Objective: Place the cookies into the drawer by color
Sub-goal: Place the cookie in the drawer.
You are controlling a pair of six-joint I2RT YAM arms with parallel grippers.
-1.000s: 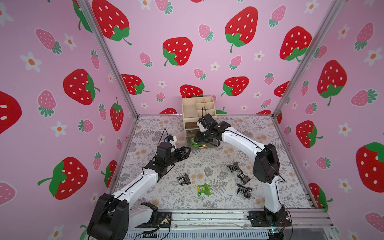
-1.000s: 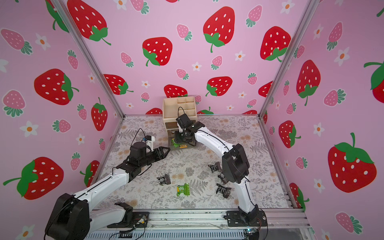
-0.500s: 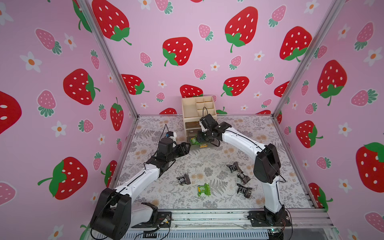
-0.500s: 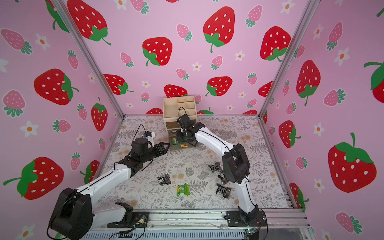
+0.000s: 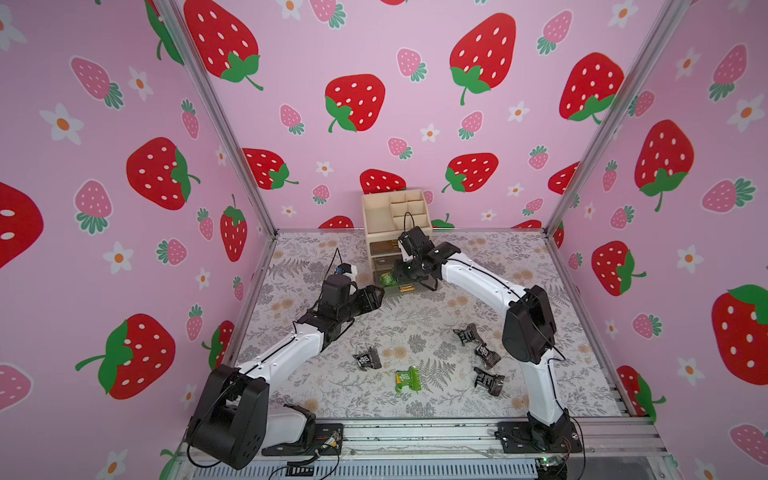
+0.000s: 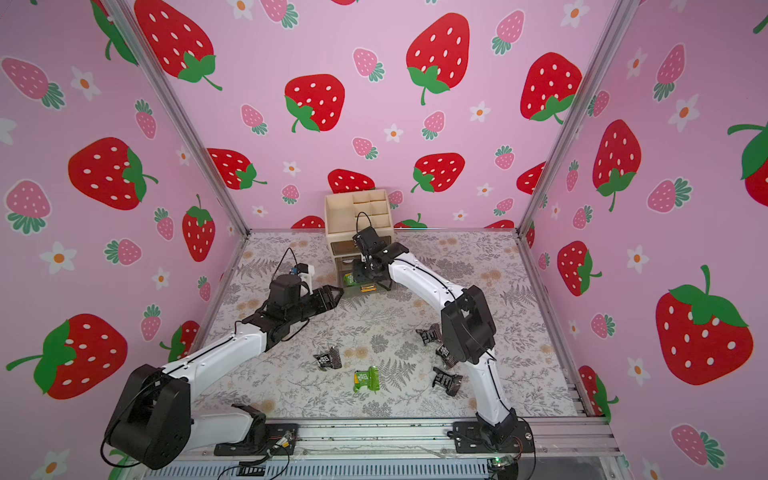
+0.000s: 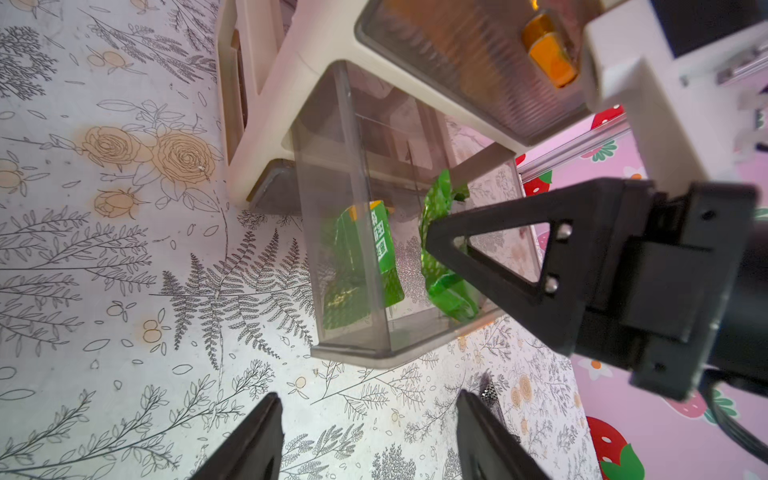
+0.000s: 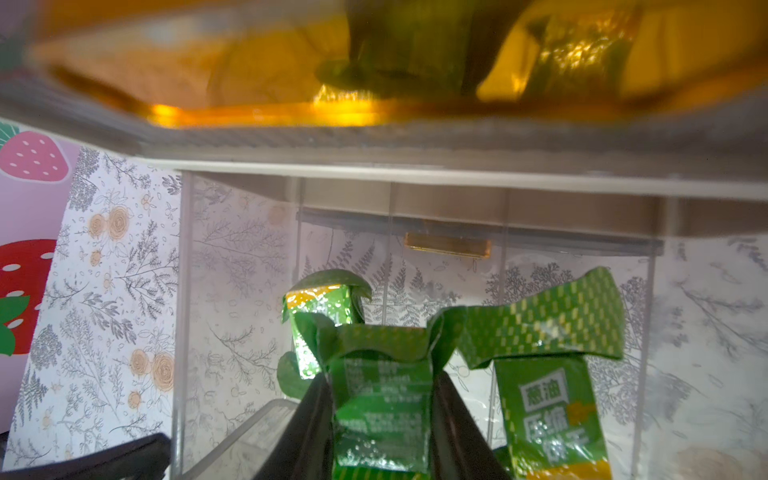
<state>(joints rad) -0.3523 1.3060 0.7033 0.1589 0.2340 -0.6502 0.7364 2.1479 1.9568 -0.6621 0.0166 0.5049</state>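
Green foil is pinched between the closed jaws of your right gripper (image 8: 382, 379): that green cookie (image 8: 382, 415) is inside the pulled-out bottom drawer (image 7: 345, 216) of the beige organizer (image 5: 376, 216), beside two other green packets (image 8: 552, 415). This looks like the release step, so next spread the jaws and back out without dragging the wrapper along. Your left gripper (image 7: 369, 398) hovers empty and part-open before the drawer front; a loose green cookie (image 5: 408, 379) and four black cookies (image 5: 368, 358) lie on the mat (image 5: 415, 316).
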